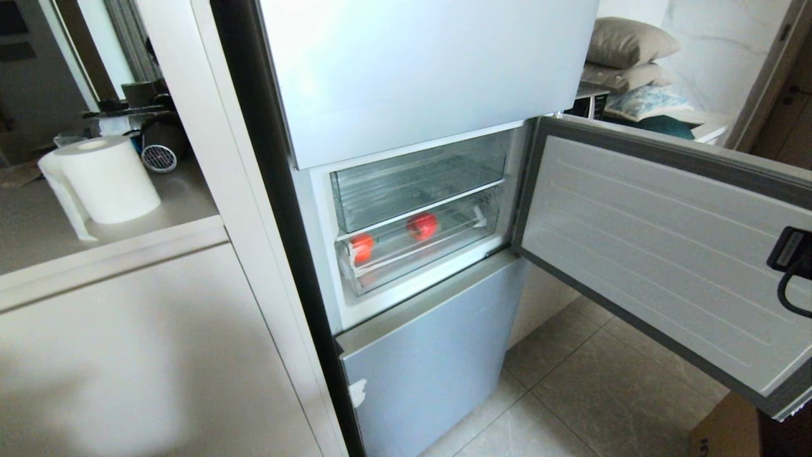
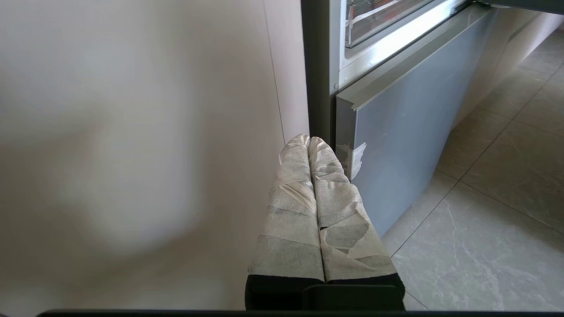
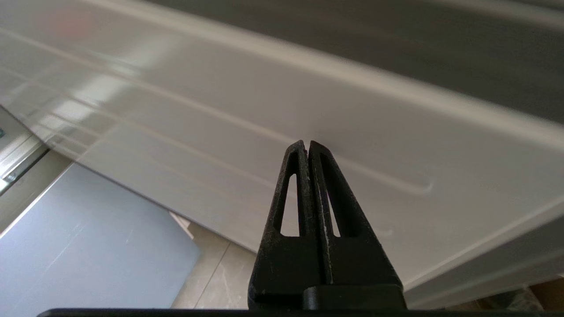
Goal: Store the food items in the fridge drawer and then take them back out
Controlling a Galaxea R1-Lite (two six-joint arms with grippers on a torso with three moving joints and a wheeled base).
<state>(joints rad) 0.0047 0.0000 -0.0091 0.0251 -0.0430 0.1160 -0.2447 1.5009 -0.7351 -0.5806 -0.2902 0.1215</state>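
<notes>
Just ahead of the right end effector stands the white inner liner of the open fridge door, filling the right wrist view; its black fingers are pressed together, holding nothing. In the head view only a dark fitting shows at the right edge, beside that door.

Well off to the left of it, inside the open middle compartment, sits the fridge drawer, clear plastic and pushed in, or very nearly. Through its front wall show both food items: the tomato near the left end, the apple further right and deeper in. An upper clear drawer sits above them.

The left end effector, its taped fingers also closed flat and empty, points at the seam between the white cabinet panel and the lower fridge door, below and left of the drawer.

So the storing half looks done, food in the drawer, and the take-out half is up. My read: the next move calls for an end effector to swing to the drawer's front lip, pull it out, then spread wide enough for round, fist-like fruit. The apple lies deep, so the drawer must come well out first.
</notes>
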